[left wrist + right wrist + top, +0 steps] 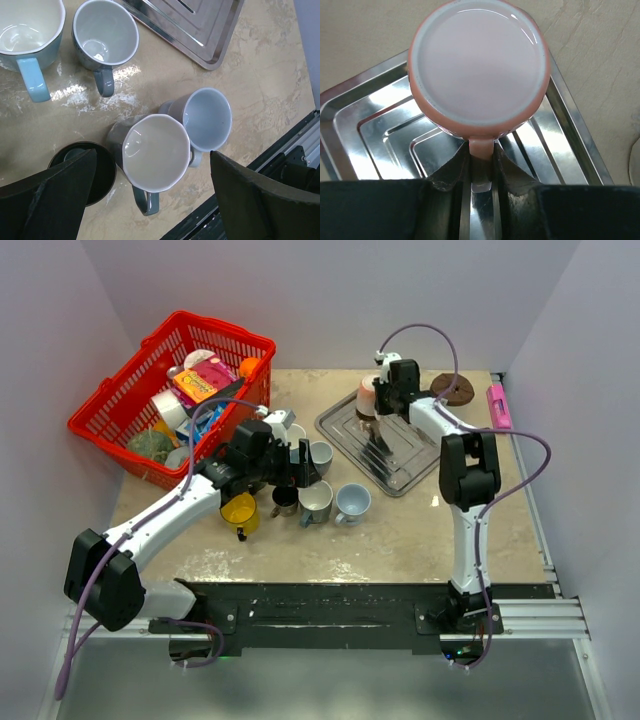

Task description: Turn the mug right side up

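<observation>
The beige table (pixel 420 535) carries a red basket (pixel 112 405) at its far-left corner and a metal tray (pixel 405 472) farther right. Several mugs (pixel 351 502) stand nearer, between them.

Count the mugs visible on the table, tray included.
7. Pink mug on the tray, handle in the right tool. Yellow mug, dark mug, faceted mug, pale blue mug in a row mid-table. Grey mug, blue-handled mug behind them. Basket may hide more.

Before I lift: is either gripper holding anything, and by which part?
The right gripper pinches the pink mug by its handle. The left gripper is open, holding nothing.
</observation>
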